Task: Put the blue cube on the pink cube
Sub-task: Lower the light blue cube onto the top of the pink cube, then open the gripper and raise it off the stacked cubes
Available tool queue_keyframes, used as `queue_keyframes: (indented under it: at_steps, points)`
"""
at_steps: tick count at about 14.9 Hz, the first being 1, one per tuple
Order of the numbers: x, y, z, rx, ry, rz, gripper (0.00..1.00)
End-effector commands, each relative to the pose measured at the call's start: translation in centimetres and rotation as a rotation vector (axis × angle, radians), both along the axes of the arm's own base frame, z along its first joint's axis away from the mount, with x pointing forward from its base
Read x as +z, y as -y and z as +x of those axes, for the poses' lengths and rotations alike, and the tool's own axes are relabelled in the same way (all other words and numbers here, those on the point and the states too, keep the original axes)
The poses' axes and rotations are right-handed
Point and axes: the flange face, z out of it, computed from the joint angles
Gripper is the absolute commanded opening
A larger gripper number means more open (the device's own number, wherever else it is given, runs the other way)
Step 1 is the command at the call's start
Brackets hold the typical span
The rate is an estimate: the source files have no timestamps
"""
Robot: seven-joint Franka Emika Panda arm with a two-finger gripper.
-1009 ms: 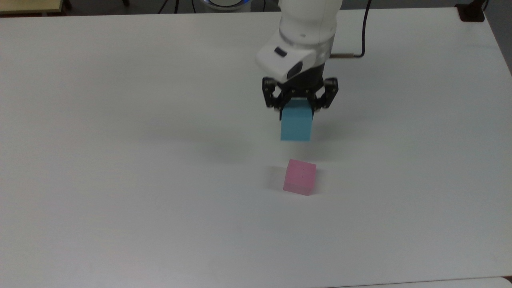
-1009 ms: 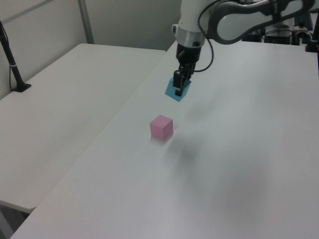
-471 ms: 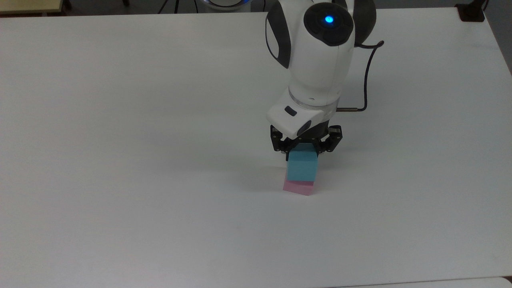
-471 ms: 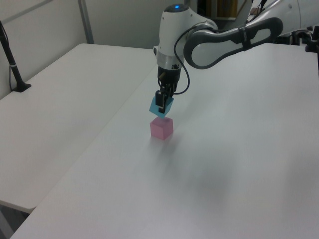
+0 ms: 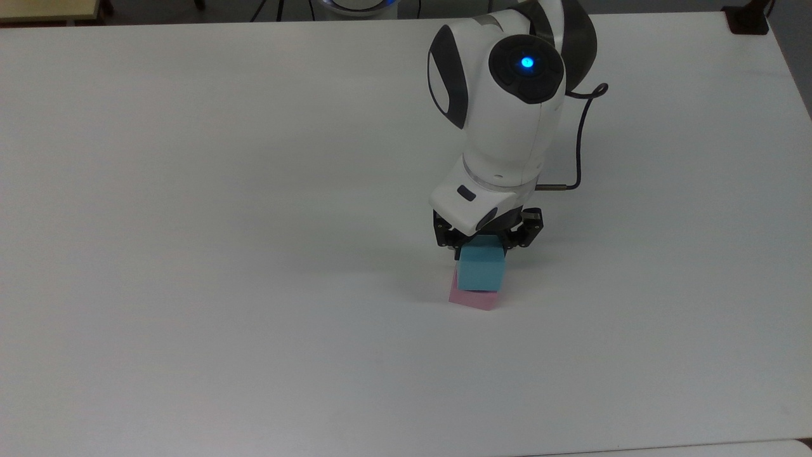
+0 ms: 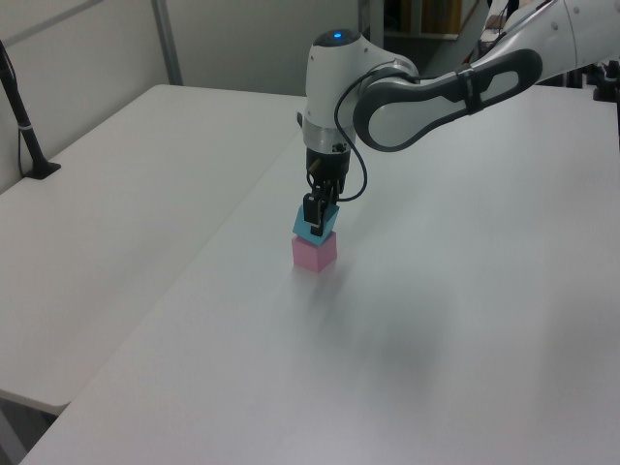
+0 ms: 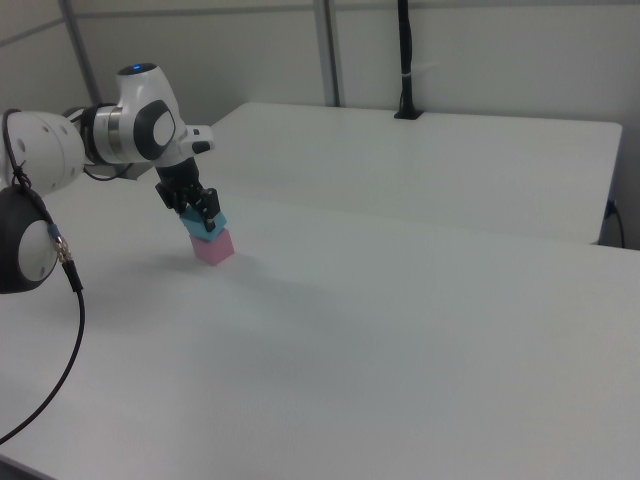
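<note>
The pink cube (image 5: 472, 299) rests on the white table (image 5: 254, 254), and the top view shows just its front edge. Directly over it is the blue cube (image 5: 481, 271), its underside at or touching the pink top. In the left view the blue cube (image 6: 315, 226) sits slightly turned on the pink cube (image 6: 315, 254). My gripper (image 5: 485, 244) points down and is shut on the blue cube's sides. The right view shows the same stack: gripper (image 7: 200, 213), blue cube (image 7: 203, 227), pink cube (image 7: 213, 249).
A black cable (image 5: 580, 152) loops off the wrist at the top view's right. A second white table (image 6: 116, 194) adjoins on the left view's left, with a black post (image 6: 24, 126) clamped to it. The same post (image 7: 405, 60) stands at the back in the right view.
The gripper carried the blue cube from behind the pink cube to right over it, then lowered it onto the pink top. The pink cube has not moved.
</note>
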Motion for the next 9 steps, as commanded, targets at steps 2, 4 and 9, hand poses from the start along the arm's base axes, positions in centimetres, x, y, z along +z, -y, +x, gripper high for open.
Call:
queue_keyframes:
  at_steps: [2,4,9]
  points:
    - [-0.9,-1.1,-0.1,-0.016,-0.007,-0.015,1.0]
    - [-0.1,-1.3,-0.2,-0.054,0.002,-0.006,1.0]
    - [12.9,4.7,-7.3,-0.129,-0.014,-0.038,1.0]
